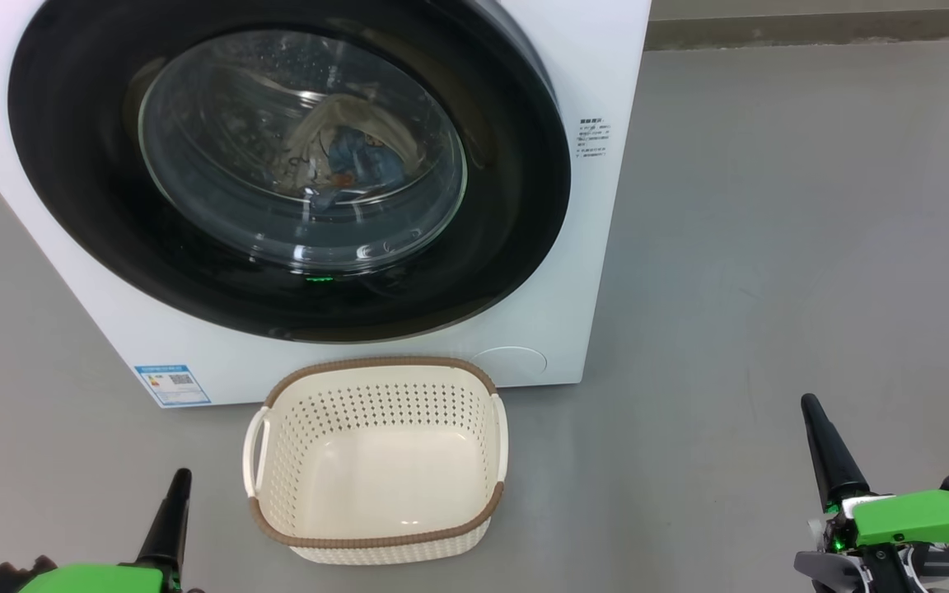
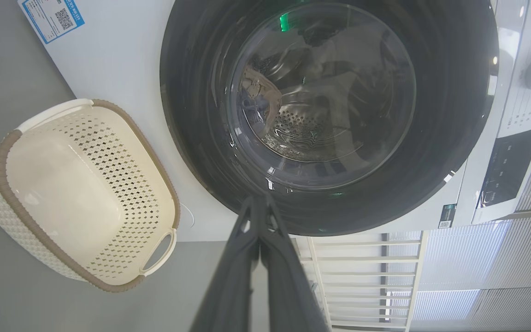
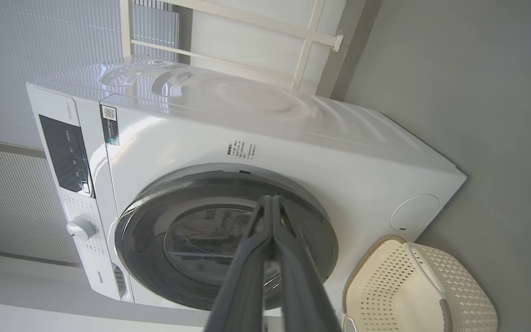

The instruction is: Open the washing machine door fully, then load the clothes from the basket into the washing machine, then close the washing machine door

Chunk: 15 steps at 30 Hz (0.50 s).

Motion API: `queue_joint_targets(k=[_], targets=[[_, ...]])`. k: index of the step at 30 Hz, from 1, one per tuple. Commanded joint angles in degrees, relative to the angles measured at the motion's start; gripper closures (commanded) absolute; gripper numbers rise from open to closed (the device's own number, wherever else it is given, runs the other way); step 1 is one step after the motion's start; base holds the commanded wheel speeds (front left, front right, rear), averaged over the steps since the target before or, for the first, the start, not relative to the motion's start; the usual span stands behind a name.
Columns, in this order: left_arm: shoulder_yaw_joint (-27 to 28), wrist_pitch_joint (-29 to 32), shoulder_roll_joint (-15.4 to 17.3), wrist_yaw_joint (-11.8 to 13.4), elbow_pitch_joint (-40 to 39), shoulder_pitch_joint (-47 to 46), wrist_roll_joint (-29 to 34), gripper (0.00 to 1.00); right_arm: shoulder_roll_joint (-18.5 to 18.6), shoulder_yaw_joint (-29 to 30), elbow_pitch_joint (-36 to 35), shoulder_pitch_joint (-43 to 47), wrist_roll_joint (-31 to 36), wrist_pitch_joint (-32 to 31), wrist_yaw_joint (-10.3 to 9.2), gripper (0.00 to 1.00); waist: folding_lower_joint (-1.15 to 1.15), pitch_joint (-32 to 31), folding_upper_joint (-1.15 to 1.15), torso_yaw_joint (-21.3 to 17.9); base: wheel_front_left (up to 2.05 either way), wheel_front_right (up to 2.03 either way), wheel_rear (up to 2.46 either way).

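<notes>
Left fingers [image 1: 168, 519], right fingers [image 1: 827, 449]: together, forward.

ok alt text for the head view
A white washing machine has its round glossy black door shut, light blue and cream clothes behind the glass. An empty cream perforated plastic basket with a brown rim stands before it, flanked by the shut left gripper and right gripper.

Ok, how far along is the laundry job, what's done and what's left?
Looks essentially finished. Done: the basket is empty, and the clothes lie in the drum behind the washing machine door, which sits flush on the washing machine. In hand: nothing; the left end effector and right end effector are shut, empty, clear of it. Left: nothing visible; latching can't be confirmed.
</notes>
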<state>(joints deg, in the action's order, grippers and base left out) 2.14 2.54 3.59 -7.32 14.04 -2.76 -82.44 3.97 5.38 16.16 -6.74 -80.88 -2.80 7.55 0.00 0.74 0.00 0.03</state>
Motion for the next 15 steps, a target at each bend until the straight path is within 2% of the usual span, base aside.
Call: queue_joint_targets(k=[1,15], targets=[[2.02,0.51,0.61,-0.14,-0.86,-2.83,-1.81,1.0,0.13,-0.56,-1.8,-0.02,-2.03,-0.66,-0.05,1.0,0.0,-0.05,0.0,0.0,0.0,0.0,0.0],[3.55,3.07,-0.14,-0.16,-0.14,-3.3,-9.11,1.0,-0.83,0.83,-2.1,0.49,-10.14,-3.22,-0.06,1.0,0.0,-0.49,0.0,-0.03,0.0,0.0,0.0]])
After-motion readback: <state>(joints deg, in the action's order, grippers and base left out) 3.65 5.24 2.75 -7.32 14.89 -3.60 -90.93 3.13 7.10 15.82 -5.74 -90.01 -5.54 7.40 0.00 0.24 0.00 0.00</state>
